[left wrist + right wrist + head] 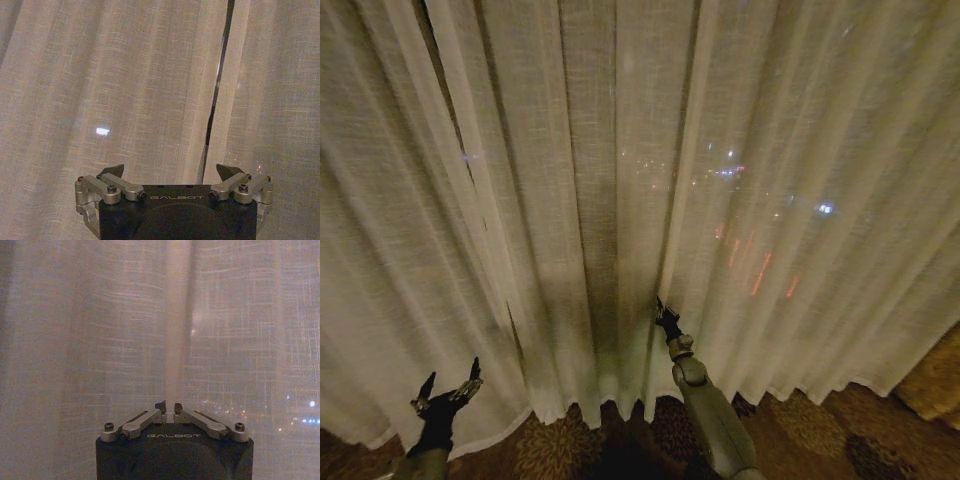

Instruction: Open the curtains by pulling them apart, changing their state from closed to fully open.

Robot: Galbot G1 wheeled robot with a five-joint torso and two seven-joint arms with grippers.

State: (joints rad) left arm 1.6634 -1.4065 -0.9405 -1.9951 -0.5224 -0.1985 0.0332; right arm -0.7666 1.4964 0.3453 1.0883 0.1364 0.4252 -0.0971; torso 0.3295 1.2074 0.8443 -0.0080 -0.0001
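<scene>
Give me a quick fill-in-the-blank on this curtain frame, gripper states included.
1. The left gripper hangs before the curtains with its jaws ____.
2. The right gripper has its jaws ____ on a curtain pleat.
3. Through the sheer fabric, city ____ glow.
4. The floor below the hem is patterned ____.

Missing words: open; shut; lights; carpet

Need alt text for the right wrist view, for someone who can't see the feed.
The right gripper is pinched shut on a narrow vertical fold of the curtains, its fingertips meeting on the fabric. The sheer cream weave hangs close across the background, with small city lights glowing through it near one lower corner.
</scene>
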